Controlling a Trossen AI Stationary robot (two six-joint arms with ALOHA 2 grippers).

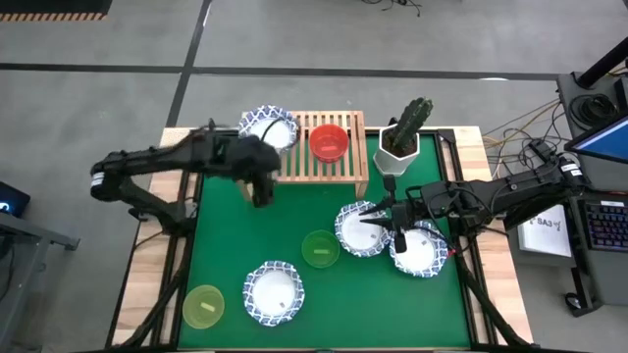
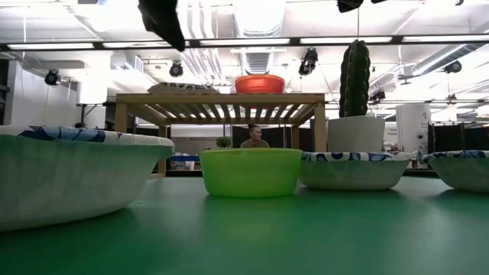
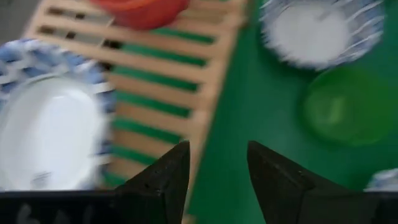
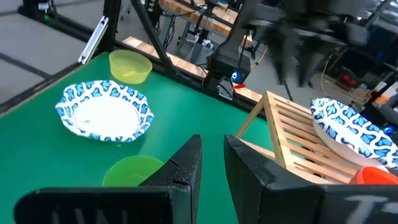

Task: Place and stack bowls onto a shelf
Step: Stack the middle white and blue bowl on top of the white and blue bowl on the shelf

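The light-wood shelf [image 1: 329, 165] stands at the table's far edge. A white bowl with a blue rim [image 1: 270, 127] sits on the shelf's left end and overhangs it. A red bowl [image 1: 329, 142] stands on the slats beside it. My left gripper [image 1: 260, 194] is open and empty, above the shelf's near left corner [image 3: 205, 118]. My right gripper [image 1: 373, 218] hovers over a white bowl [image 1: 358, 235]; its fingers stand a narrow gap apart [image 4: 212, 149] with nothing between them. Two more white bowls [image 1: 420, 250] [image 1: 273, 292], a green bowl [image 1: 320, 248] and a yellow-green bowl [image 1: 203, 306] rest on the green mat. The purple bowl is out of view.
A cactus in a white hexagonal pot [image 1: 400, 147] stands right of the shelf, close to my right arm. The shelf's right part shows bare slats [image 1: 353, 127]. Bare mat [image 1: 226, 235] lies between my left gripper and the near bowls. A person [image 2: 254, 137] sits beyond the table.
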